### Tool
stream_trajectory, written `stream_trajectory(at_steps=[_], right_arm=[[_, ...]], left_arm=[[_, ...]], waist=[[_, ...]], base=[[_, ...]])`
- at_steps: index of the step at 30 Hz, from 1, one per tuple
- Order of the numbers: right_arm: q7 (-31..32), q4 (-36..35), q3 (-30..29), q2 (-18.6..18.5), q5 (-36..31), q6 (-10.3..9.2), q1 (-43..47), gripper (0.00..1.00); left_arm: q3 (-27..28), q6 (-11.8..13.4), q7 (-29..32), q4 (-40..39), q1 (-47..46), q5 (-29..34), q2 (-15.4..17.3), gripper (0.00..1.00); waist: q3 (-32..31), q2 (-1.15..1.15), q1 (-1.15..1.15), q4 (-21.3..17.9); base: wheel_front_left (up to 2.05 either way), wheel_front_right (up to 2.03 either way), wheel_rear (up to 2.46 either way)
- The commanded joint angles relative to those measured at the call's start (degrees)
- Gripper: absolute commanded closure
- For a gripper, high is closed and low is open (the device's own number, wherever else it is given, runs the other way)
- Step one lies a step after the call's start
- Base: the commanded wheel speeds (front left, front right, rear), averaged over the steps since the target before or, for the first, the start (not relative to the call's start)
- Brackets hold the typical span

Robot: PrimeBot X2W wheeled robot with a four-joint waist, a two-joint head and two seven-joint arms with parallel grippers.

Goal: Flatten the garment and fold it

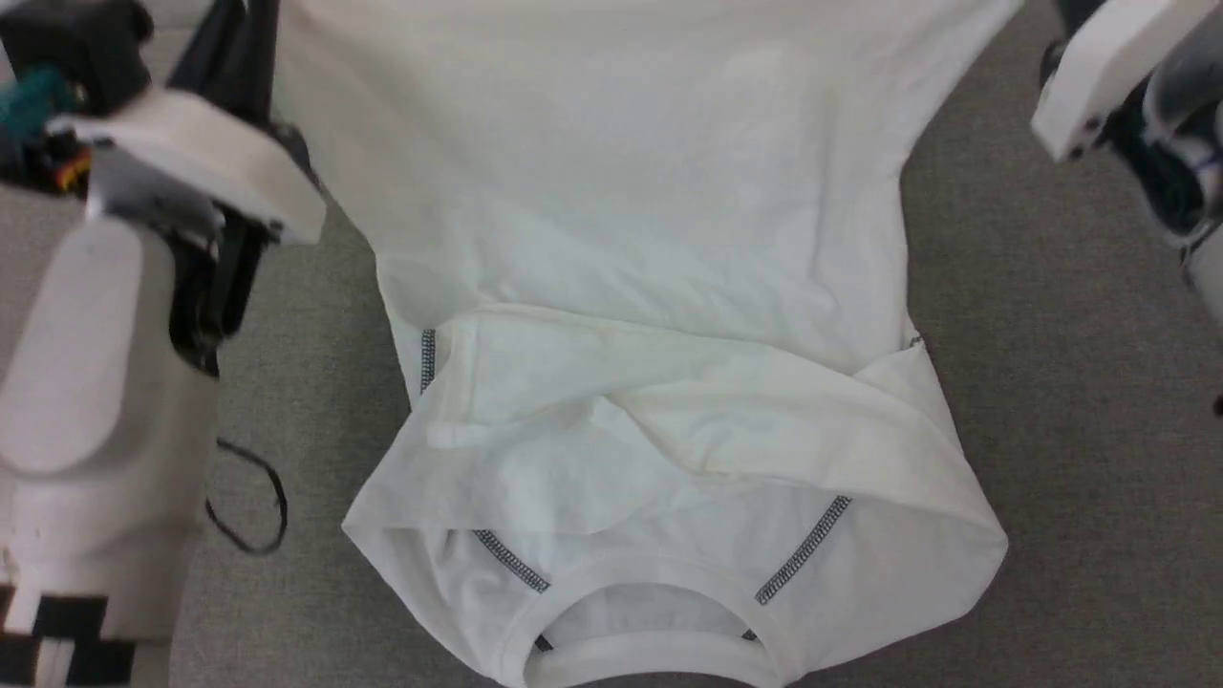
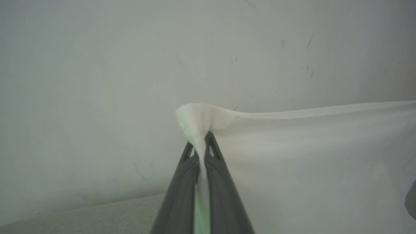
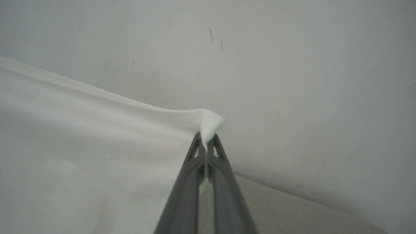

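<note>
Left gripper (image 2: 201, 138) is clamped tight, a bunched corner of the garment (image 2: 308, 156) nipped between its tips, a tuft of cloth puffing out past them and a strip trailing back down the slot between the fingers; right gripper (image 3: 205, 138) tells the same story, jaws closed on the opposite corner with a small white peak poking beyond the tips; the top edge runs taut from one pair of fingers to the other, with the pale wall (image 2: 97, 65) behind; from the head view the cloth hangs away below both grips as a broad sheet; its far end, the one with the collar (image 1: 650, 659), lies rumpled and doubled over on the grey surface (image 1: 1070, 430), with dark stitching (image 1: 803, 549) showing on the seams; so it is lifted at one end and resting at the other; by the look of it this is light, thin, limp stuff, no stiffness at all; it will sag and swing wherever the fingers lead and crease where it lands; a pinch this small on thin cloth could creep loose under a hard tug; the surest hold looks to be just where the fingers have it, at the outer corners along the edge; a grab mid-panel would only gather a bunch.
</note>
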Motion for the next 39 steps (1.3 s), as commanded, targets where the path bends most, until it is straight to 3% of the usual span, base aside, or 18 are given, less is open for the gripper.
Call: stream_trajectory(at_steps=[1,8,14,20,27,28,29,30,31,36,39], right_arm=[[-0.5,-1.1,0.7,-0.8,0.3,-0.13,3.2,1.00],[0.0,-13.5,1.5,-4.3,2.6,-0.13,23.2,1.00],[3.3,-23.8,-5.1,-5.3,1.8,-0.13,40.9,1.00],[9.7,-32.2,-13.8,-1.7,-1.4,-0.13,57.0,1.00],[17.0,-39.8,-23.7,5.8,-6.8,-0.13,72.1,1.00],[17.9,-40.6,-24.6,6.8,-8.0,-0.13,73.7,0.93],[18.7,-41.3,-25.1,7.9,-9.0,-0.13,75.1,0.77],[19.5,-42.0,-25.4,8.9,-9.8,-0.13,76.4,0.40],[20.0,-42.7,-25.8,10.0,-10.3,-0.13,77.6,0.00],[19.9,-46.8,-27.2,13.1,-13.6,-0.13,81.8,0.00],[16.8,-50.4,-28.3,14.4,-14.2,-0.13,82.4,0.00]], left_arm=[[0.7,1.0,-0.4,-1.5,3.6,-0.5,0.7,1.00],[2.9,6.8,1.5,-16.3,27.5,-3.9,1.6,1.00],[2.1,10.0,6.0,-23.7,43.4,-6.7,1.1,1.00],[1.4,12.8,8.4,-25.9,53.8,-7.8,0.9,1.00],[0.0,13.2,8.9,-25.3,60.4,-9.1,0.1,1.00],[-0.2,13.0,8.6,-24.9,61.1,-9.4,-0.1,1.00],[0.0,12.8,8.0,-24.5,62.0,-10.1,-0.7,0.71],[0.2,12.8,7.1,-24.2,62.8,-10.6,-1.3,0.05],[0.2,12.8,6.5,-23.8,63.6,-10.8,-1.7,0.00],[0.5,12.4,1.7,-23.1,65.4,-9.8,-2.2,0.00],[1.8,11.3,-4.6,-24.5,64.8,-8.5,-2.4,0.00]], waist=[[-4.4,-0.01,0.01,-0.7],[-9.3,-0.01,0.01,-0.6],[-12.3,-0.01,0.01,0.2],[-14.5,-0.01,0.01,-0.4],[-15.6,-0.01,0.01,-1.4],[-15.9,-0.01,0.01,-1.6],[-16.2,-0.01,0.01,-2.0],[-16.4,-0.01,0.01,-2.1],[-16.6,-0.01,0.01,-2.1],[-18.0,-0.01,0.01,-1.8],[-18.3,-0.01,0.01,-1.4]], base=[[0.00,0.00,0.00],[0.00,0.00,0.00],[0.00,0.00,0.00],[0.00,0.00,0.00],[0.00,0.00,0.00],[0.00,0.00,0.00],[0.00,0.00,0.00],[0.00,0.00,0.00],[0.00,0.00,0.00],[0.00,0.00,0.00],[0.00,0.00,0.00]])
